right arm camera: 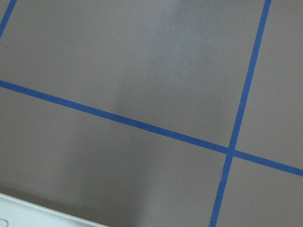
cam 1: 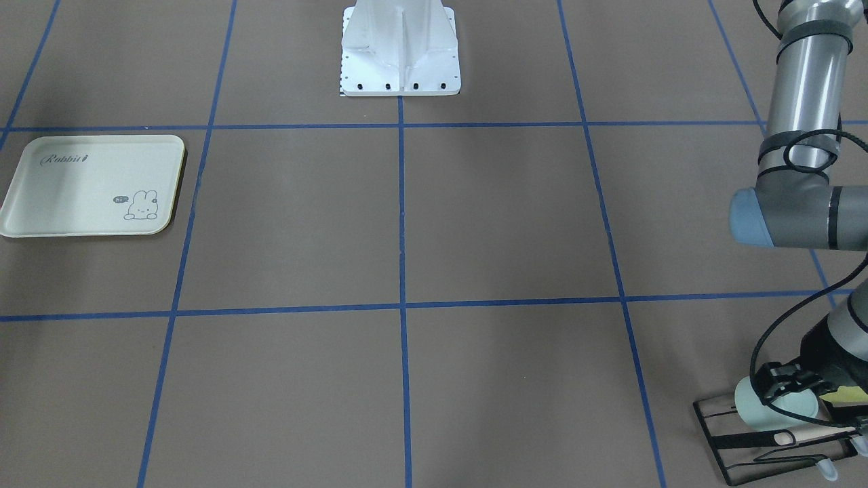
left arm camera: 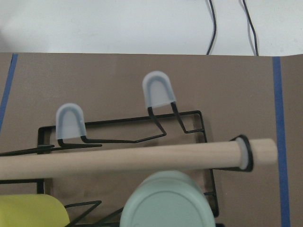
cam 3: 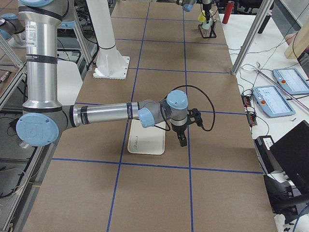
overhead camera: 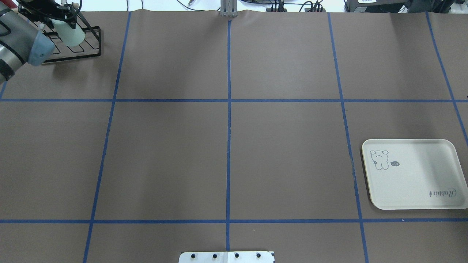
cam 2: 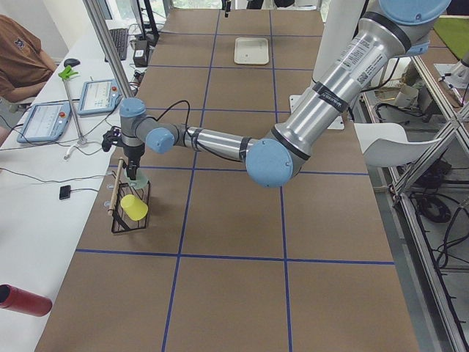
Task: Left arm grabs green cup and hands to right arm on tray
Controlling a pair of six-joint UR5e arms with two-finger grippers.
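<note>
Green cup [cam 1: 753, 410] is found tilted on the black wire rack [cam 1: 713, 444] at the surface's corner, directly beneath the left gripper [cam 1: 780, 388], whose jaws are set about it, though whether it is pinched cannot be told.

1. A brown table [right arm camera: 142, 56] fills most of the view.
2. Two lines of blue tape [right arm camera: 142, 125] cross on it at the lower right.
3. The pale rim of a tray [right arm camera: 19, 213] shows in the bottom left corner.

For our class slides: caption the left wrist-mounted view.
A wooden rod crosses the black wire rack; green cup and yellow cup at the frame's bottom.
</note>
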